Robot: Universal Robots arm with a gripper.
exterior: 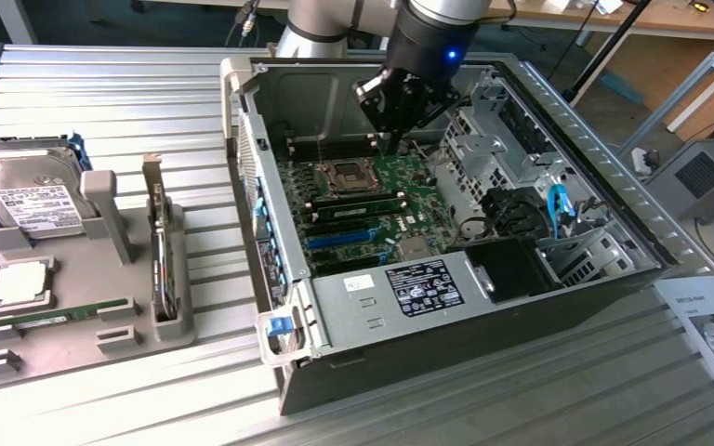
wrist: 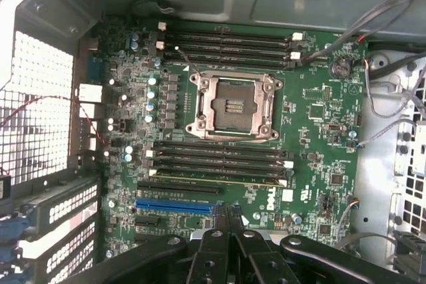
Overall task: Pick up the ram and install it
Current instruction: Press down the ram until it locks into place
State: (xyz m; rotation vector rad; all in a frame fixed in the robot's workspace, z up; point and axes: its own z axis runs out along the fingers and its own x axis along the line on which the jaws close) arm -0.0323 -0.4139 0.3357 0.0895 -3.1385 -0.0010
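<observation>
Outside, you saw the black gripper (exterior: pixel 397 139) hanging clenched and empty above the green motherboard (exterior: pixel 376 200) inside the open computer case (exterior: pixel 580 307), while one thin green ram stick (exterior: pixel 53 316) lay in the grey holder tray (exterior: pixel 97 279) by the silver hard drive (exterior: pixel 22 195). At the wrist, you saw the metal CPU socket (wrist: pixel 231 106), the black memory slots (wrist: pixel 219 154) and a "DELL" marking.

the wide circuit-board motherboard (wrist: pixel 313 118) is deep green with rows of long black memory slots (wrist: pixel 219 157), one bright blue expansion slot (wrist: pixel 174 205) and a silver metal processor socket (wrist: pixel 233 106). the thin ram stick (exterior: pixel 53 316) is green with dark chips, lying on a plain grey moulded holder (exterior: pixel 109 214) over pale ribbed silver tabletop (exterior: pixel 134 102). the arm's black metal gripper (exterior: pixel 397 141) hangs below a small blue light (exterior: pixel 453 54).
</observation>
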